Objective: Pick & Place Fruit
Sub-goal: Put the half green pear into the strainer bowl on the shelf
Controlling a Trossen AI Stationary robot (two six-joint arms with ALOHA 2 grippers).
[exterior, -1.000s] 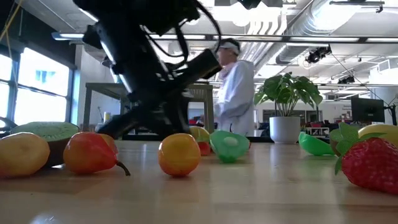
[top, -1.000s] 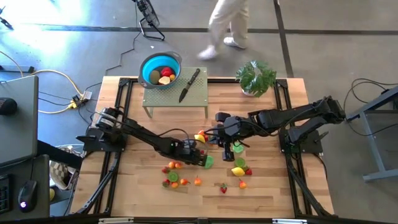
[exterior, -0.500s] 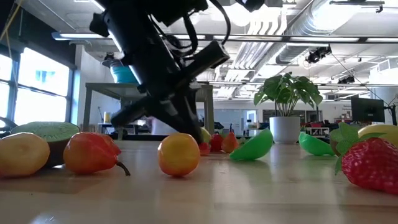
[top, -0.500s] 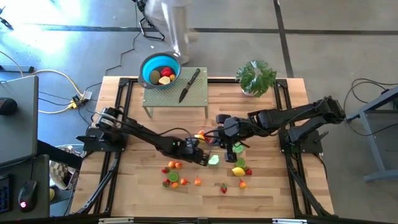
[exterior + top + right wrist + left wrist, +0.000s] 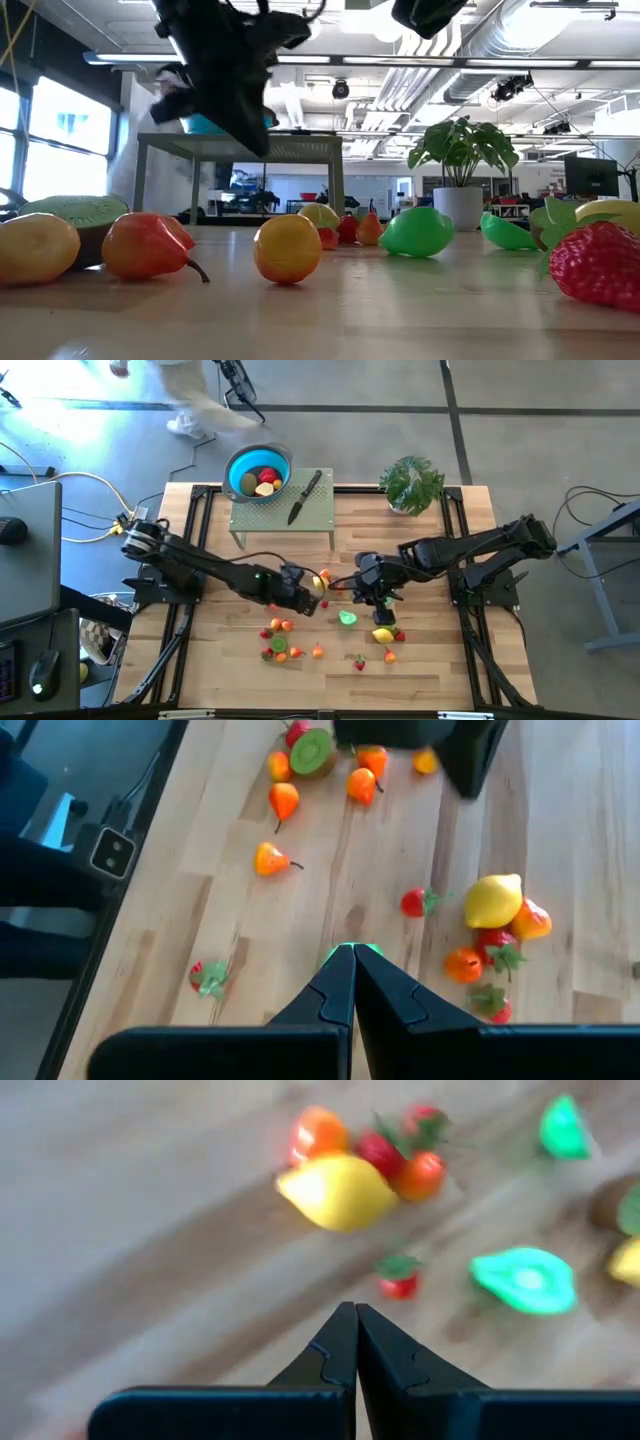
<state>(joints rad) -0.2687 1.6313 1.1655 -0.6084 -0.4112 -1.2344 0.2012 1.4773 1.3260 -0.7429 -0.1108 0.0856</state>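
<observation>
Small toy fruit lies scattered on the wooden table: a cluster (image 5: 280, 640) at the near left, a lemon (image 5: 382, 634) and a green half (image 5: 347, 618) mid-table. My left gripper (image 5: 310, 602) hangs shut and empty above the table, just left of the green half. In its wrist view the shut tips (image 5: 355, 1312) point at the lemon (image 5: 340, 1190) and a strawberry (image 5: 400, 1275). My right gripper (image 5: 377, 600) is shut, right of the green half. A sliver of green (image 5: 368, 952) shows just past its tips (image 5: 352, 952). My right gripper points slantwise down with a bit of green right beyond its fingertips. The fingers do not touch the green piece. My left gripper touches nothing.
A blue bowl (image 5: 232, 470) holding some fruit stands on a small grey-green stand (image 5: 320, 515) at the far side, beside a black-handled knife (image 5: 305, 497). A potted plant (image 5: 411, 485) is at the far right. A person walks past beyond the table's far left corner.
My left gripper has risen from the table and drawn back toward the left, rolling its wrist, still shut. The green half it was next to has slid a little to the right and tipped over onto its rounded back. The right gripper has tipped further down.
</observation>
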